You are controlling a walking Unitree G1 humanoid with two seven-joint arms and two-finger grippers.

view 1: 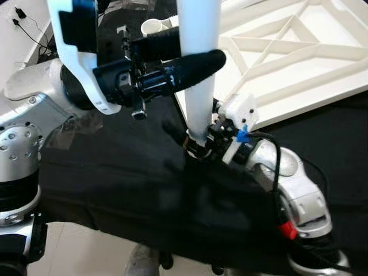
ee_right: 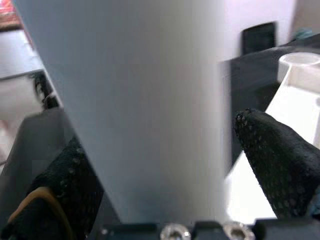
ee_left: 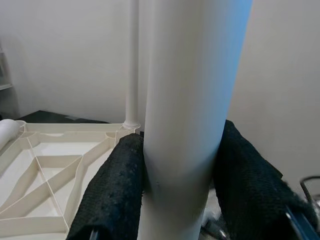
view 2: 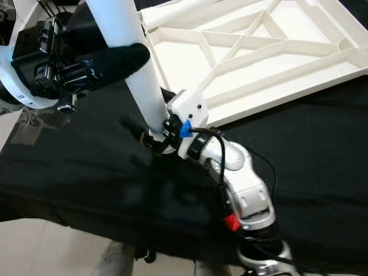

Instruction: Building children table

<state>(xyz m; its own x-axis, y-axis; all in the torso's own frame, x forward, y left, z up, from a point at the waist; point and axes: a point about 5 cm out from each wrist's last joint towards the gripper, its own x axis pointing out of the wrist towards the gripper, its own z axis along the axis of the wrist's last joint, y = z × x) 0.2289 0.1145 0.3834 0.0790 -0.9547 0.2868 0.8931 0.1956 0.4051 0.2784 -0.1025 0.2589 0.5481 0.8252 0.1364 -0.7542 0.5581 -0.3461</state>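
standing upright, the white table leg [view 1: 199, 86] is clamped by the left gripper [view 1: 198, 66] higher up, with the right gripper [view 1: 202, 144] open around its base.

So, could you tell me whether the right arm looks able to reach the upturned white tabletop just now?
Probably not yet: the right gripper is open around the bottom of the white table leg, which the left gripper holds. The tabletop lies close behind it.
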